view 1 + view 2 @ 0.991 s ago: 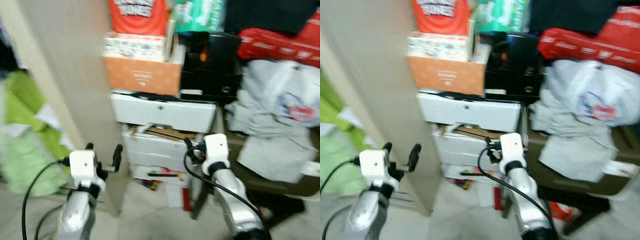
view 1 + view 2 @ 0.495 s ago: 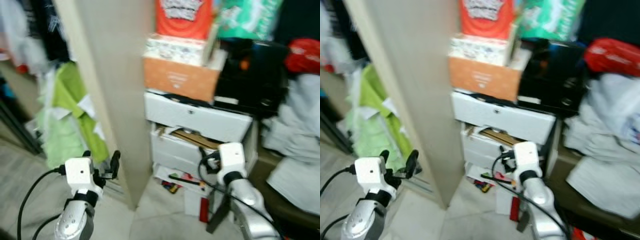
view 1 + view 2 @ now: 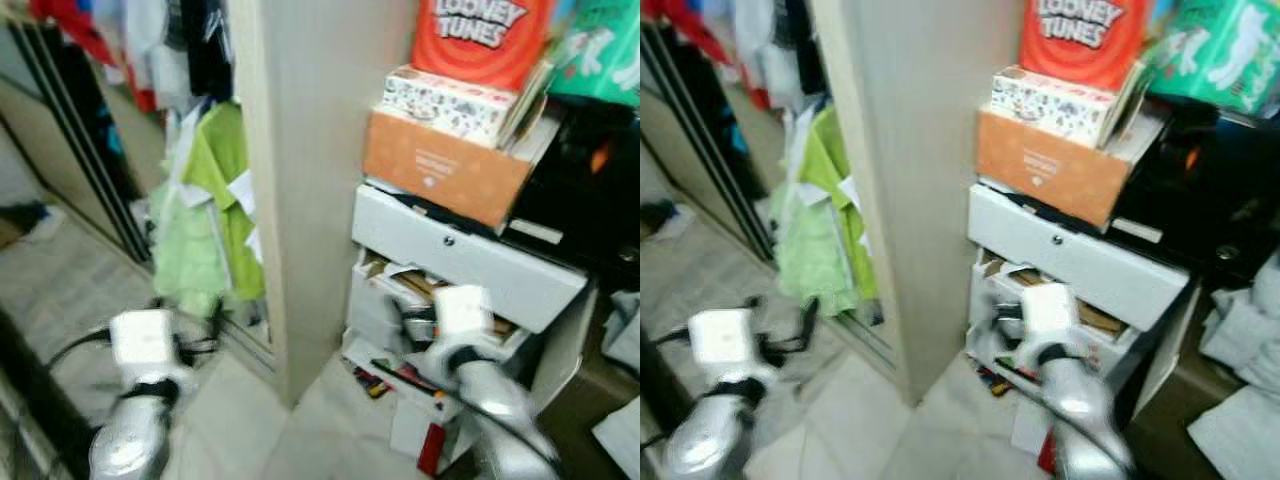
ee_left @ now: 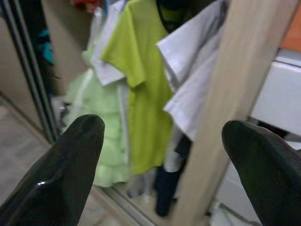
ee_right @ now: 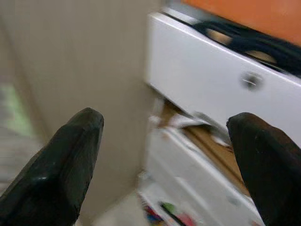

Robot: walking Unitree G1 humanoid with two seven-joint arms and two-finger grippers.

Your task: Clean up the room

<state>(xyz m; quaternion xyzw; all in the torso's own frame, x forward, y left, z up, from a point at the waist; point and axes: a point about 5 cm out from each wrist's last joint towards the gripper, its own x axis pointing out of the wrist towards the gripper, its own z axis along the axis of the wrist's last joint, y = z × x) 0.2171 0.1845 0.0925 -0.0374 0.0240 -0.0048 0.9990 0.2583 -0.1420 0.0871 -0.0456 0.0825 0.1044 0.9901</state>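
Observation:
Both views are blurred. My left gripper (image 4: 162,141) is open and empty, held low in front of hanging clothes: a lime green shirt (image 4: 138,80) and a white shirt (image 4: 195,75) in an open wardrobe. My right gripper (image 5: 164,146) is open too, with nothing between its fingers, close to a white drawer unit (image 3: 470,265) whose lower drawers hang open and overfull with paper. Small bits of litter (image 3: 385,375) lie on the floor at the unit's foot.
A tall pale wooden panel (image 3: 320,150) stands between wardrobe and drawers. An orange box (image 3: 440,165), a patterned box (image 3: 440,95) and a red Looney Tunes bag (image 3: 480,35) are stacked on the unit. Dark sliding-door rails (image 3: 80,150) run along the left. Pale floor (image 3: 250,430) lies ahead.
The camera has swung left: the drawers and boxes slid right, and more of the wardrobe with green clothes came into view. Both grippers stay open and empty.

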